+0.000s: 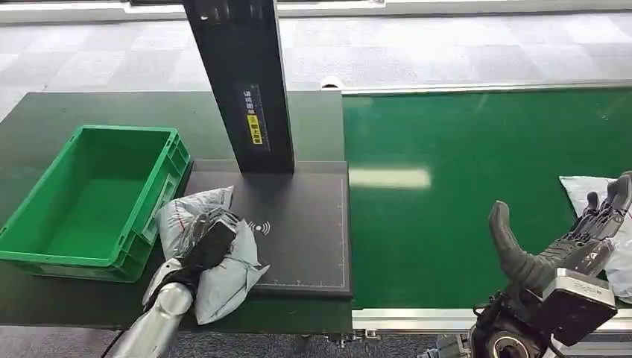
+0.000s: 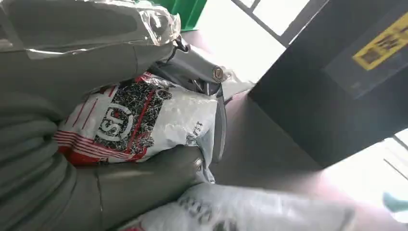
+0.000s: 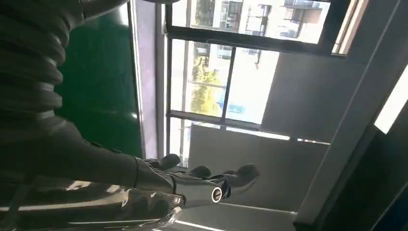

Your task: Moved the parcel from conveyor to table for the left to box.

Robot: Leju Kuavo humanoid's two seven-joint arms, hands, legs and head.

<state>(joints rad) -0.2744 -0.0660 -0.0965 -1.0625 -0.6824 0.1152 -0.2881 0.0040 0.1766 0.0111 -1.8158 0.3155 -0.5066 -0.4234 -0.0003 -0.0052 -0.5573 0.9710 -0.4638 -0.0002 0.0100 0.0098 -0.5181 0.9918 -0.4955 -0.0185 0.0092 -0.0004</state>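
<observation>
A crumpled grey parcel (image 1: 195, 209) is held above the dark table, half over the left edge of the black pad (image 1: 305, 239), just right of the green crate (image 1: 125, 131). My left hand (image 1: 209, 241) grips it. In the left wrist view the parcel's red, black and white label (image 2: 139, 120) sits pinched between the thumb (image 2: 144, 180) and the fingers (image 2: 96, 53). My right hand (image 1: 574, 246) hovers open over the near right part of the green conveyor (image 1: 462, 149), fingers spread (image 3: 202, 180), holding nothing.
A second pale parcel (image 1: 587, 191) lies on the conveyor at the far right, beside my right hand. A black post (image 1: 240, 82) with a yellow label stands at the back of the pad. The crate has nothing inside.
</observation>
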